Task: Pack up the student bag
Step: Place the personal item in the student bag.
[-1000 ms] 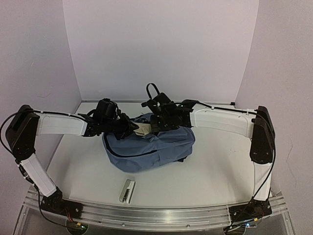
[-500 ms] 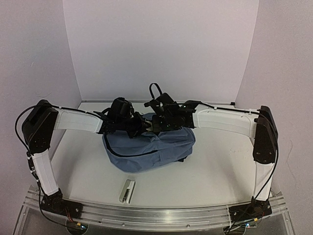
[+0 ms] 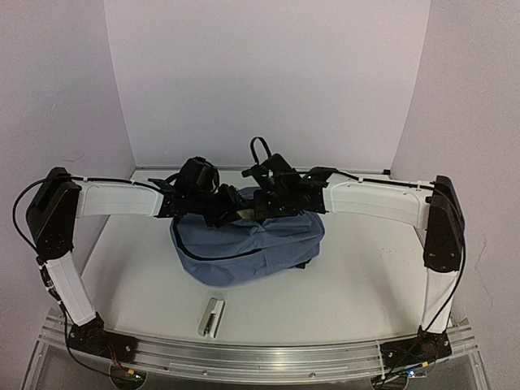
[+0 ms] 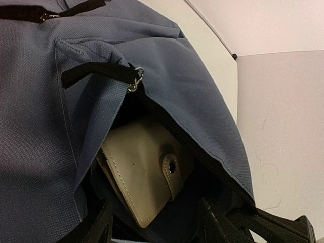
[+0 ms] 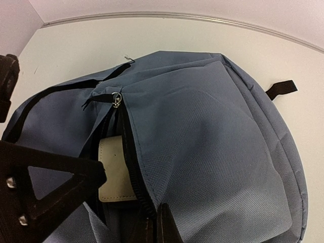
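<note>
Left wrist view shows a tan wallet (image 4: 142,174) mostly inside the unzipped student bag (image 4: 202,101) mid-table, the left gripper (image 4: 154,225) spread open around it, the right gripper (image 5: 132,212) at the zip edge with its hold unclear, and a stapler (image 3: 212,316) in front not yet packed.

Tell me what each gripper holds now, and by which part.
The right gripper seems to pinch the student bag by its zip edge. The left gripper is open around the wallet, not gripping.

- left arm (image 3: 118,199) and right arm (image 3: 374,203): white link covers, black joint housings.
- left gripper (image 3: 222,213) and right gripper (image 3: 260,203): black throughout.
- cables (image 3: 15,219): black, looped outside each elbow joint.
- bases (image 3: 97,340): black.
</note>
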{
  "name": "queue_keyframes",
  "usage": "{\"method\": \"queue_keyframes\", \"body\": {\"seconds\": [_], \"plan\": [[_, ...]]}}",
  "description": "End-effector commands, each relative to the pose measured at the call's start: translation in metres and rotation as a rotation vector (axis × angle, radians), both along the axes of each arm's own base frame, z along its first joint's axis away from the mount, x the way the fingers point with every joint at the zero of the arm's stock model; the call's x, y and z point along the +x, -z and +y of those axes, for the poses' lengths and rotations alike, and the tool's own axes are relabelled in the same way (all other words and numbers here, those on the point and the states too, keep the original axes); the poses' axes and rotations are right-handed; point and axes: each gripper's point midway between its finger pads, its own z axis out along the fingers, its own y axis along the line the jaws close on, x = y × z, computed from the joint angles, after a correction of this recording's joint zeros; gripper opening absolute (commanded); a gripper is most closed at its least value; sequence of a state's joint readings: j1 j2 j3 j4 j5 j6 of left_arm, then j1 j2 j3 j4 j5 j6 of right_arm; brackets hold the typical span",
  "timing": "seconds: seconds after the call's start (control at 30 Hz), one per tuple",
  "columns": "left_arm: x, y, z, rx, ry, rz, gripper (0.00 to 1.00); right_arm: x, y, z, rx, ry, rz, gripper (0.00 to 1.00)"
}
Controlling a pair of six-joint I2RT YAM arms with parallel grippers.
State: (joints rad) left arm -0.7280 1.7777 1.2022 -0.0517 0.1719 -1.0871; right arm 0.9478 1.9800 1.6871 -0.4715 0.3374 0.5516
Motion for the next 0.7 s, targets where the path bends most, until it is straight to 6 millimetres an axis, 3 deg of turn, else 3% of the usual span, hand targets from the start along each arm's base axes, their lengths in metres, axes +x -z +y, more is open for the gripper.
{"method": "queue_keyframes", "body": {"seconds": [0.0, 0.37, 0.67], "plan": [[-0.002, -0.008, 0.003, 0.029, 0.013, -0.030, 0.49, 0.009, -0.051, -0.006, 0.101, 0.040, -0.092, 0.00], [0.003, 0.011, -0.013, 0.046, 0.052, 0.011, 0.42, 0.007, -0.053, -0.006, 0.104, 0.036, -0.093, 0.00], [0.013, 0.012, -0.037, 0.017, 0.099, -0.009, 0.17, 0.008, -0.049, -0.003, 0.105, 0.027, -0.090, 0.00]]}}
